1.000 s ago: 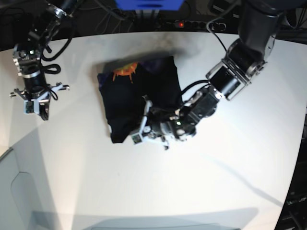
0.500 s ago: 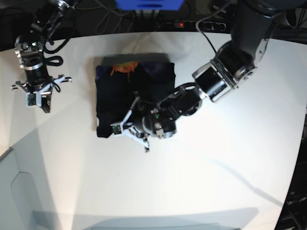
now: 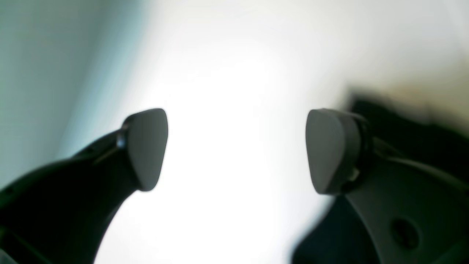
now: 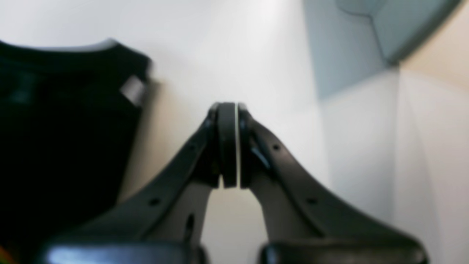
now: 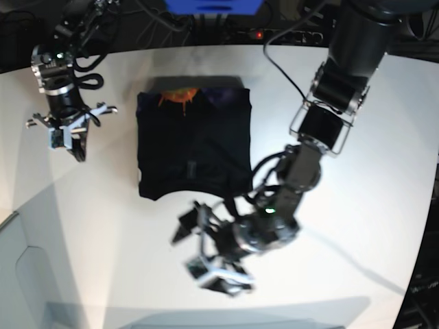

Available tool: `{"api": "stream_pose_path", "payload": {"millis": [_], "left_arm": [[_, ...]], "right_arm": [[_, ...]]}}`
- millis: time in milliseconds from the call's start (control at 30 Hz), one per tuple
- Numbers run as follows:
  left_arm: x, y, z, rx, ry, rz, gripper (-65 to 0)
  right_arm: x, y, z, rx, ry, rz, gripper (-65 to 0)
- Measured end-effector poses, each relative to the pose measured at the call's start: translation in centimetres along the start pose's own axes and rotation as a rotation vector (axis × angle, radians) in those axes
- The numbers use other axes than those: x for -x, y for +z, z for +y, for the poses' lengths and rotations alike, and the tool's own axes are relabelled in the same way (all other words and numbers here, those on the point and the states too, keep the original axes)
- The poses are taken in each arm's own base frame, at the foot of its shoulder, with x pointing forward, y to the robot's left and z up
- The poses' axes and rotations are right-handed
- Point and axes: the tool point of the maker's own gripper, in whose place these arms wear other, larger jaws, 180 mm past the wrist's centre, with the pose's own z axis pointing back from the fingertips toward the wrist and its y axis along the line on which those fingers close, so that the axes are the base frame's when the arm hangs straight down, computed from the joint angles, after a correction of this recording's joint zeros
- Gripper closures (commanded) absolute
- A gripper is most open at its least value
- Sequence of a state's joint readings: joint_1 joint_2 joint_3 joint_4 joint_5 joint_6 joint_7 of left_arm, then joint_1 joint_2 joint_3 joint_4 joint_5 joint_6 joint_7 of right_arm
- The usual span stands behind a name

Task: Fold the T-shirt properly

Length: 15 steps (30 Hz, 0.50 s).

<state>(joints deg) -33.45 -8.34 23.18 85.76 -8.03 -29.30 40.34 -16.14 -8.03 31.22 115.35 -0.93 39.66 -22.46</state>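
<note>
One folded T-shirt, two arms away from it

The black T-shirt (image 5: 193,147) lies folded on the white table (image 5: 357,205), its orange print at the far edge; no writing is readable. The left gripper (image 5: 204,255) hangs near of it, fingers spread wide, empty. The right gripper (image 5: 67,140), pads pressed together on nothing, is left of the shirt.

A large white table (image 5: 357,226) with a curved far edge fills the view, brightly lit — glare washes out its middle. Behind it, a dark area holds tangled cables (image 5: 158,27), a blue box (image 5: 212,5) and a power strip (image 5: 274,34) with a red light
</note>
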Motion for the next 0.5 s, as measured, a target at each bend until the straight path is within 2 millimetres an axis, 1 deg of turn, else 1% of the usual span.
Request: {"api": "stream_pose_path", "payload": {"millis": [33, 67, 100, 167, 233, 267, 300, 333, 367, 400, 433, 500], "left_arm": [[0.4, 1.6, 1.5, -0.045, 0.028, -0.003, -56.8], [1.7, 3.2, 3.2, -0.105, 0.061, 0.019, -56.8], [3.3, 4.6, 4.4, -0.154, 0.085, 0.061, -56.8], [6.8, 8.3, 7.0, -0.267, 0.159, 0.120, -56.8], [9.8, 12.2, 9.0, -0.378, 0.226, 0.151, -56.8], [11.0, 13.7, 9.5, -0.414, 0.257, 0.156, -56.8], [12.7, 15.4, 10.0, -0.458, 0.288, 0.181, -56.8], [14.8, 17.1, 10.2, -0.497, 0.325, 0.224, -56.8], [16.9, 18.6, 10.0, -0.524, 0.362, 0.265, -56.8], [18.9, 20.1, 9.9, -0.555, 0.395, 0.307, -56.8], [20.5, 21.3, 9.4, -0.571, 0.427, 0.339, -56.8], [23.5, 24.0, 8.7, -0.616, 0.478, 0.405, -56.8]], "right_arm": [[-0.3, 0.1, 1.3, -0.037, 0.000, -0.016, 0.0], [-0.1, 0.1, 2.6, -0.075, -0.003, -0.013, 0.0], [0.7, 0.4, 3.7, -0.105, -0.004, 0.012, 0.0], [2.4, 1.1, 6.0, -0.167, -0.002, 0.072, 0.0], [3.6, 1.9, 9.1, -0.253, -0.007, 0.106, 0.0], [3.6, 2.2, 10.5, -0.293, -0.017, 0.106, 0.0], [3.4, 2.4, 11.7, -0.327, -0.027, 0.089, 0.0], [2.7, 2.5, 12.6, -0.352, -0.037, 0.055, 0.0], [2.2, 2.6, 13.3, -0.373, -0.045, 0.025, 0.0], [2.1, 2.7, 13.9, -0.390, -0.052, 0.015, 0.0], [2.3, 2.6, 14.4, -0.404, -0.066, 0.011, 0.0], [3.8, 2.2, 14.9, -0.416, -0.094, 0.044, 0.0]]}}
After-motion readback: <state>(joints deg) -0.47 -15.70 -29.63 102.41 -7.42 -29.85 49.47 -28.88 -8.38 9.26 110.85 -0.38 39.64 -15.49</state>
